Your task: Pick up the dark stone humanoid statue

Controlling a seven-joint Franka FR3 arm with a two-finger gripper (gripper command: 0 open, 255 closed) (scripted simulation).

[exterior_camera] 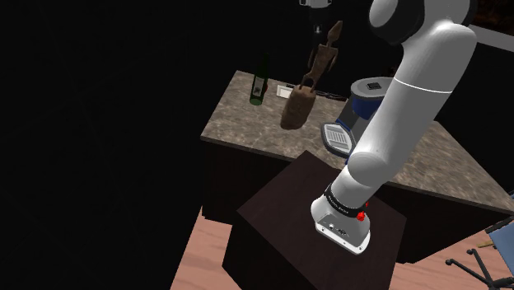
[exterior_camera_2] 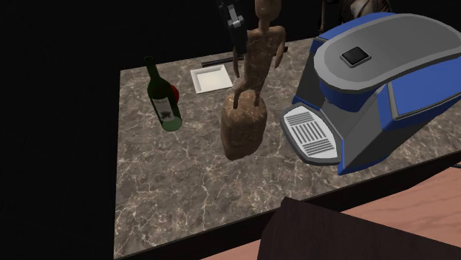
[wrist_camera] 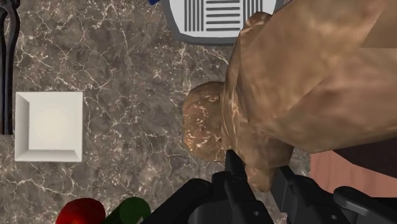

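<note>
Statue first: we are looking at a mottled brown humanoid figure on a rounded base. The black gripper is clamping a narrow part of it, with one finger pressing on either side in the wrist view. In the second exterior view the gripper is sitting beside the figure's neck and shoulder, and the base is hanging low over the marbled brown countertop. We cannot tell whether the base is touching the surface. In the shoulder view the statue is leaning, with its head toward that view's right and its base toward the left.

Just beside the base, on the second exterior view's right, the ribbed grey drip tray of a blue and grey coffee machine is jutting out. On the other side a green bottle with a pale label is standing near the statue, and a small red object is showing just behind it. Farther back a white square dish is lying flat, with a thin black tool lying just beyond it.

Farther out, in the shoulder view, the white arm is rising from the dark box stand. The stand is sitting against the counter's front on a reddish wooden floor. Part of a blue chair is showing at the lower right, and a black area is lying beyond the counter.
</note>
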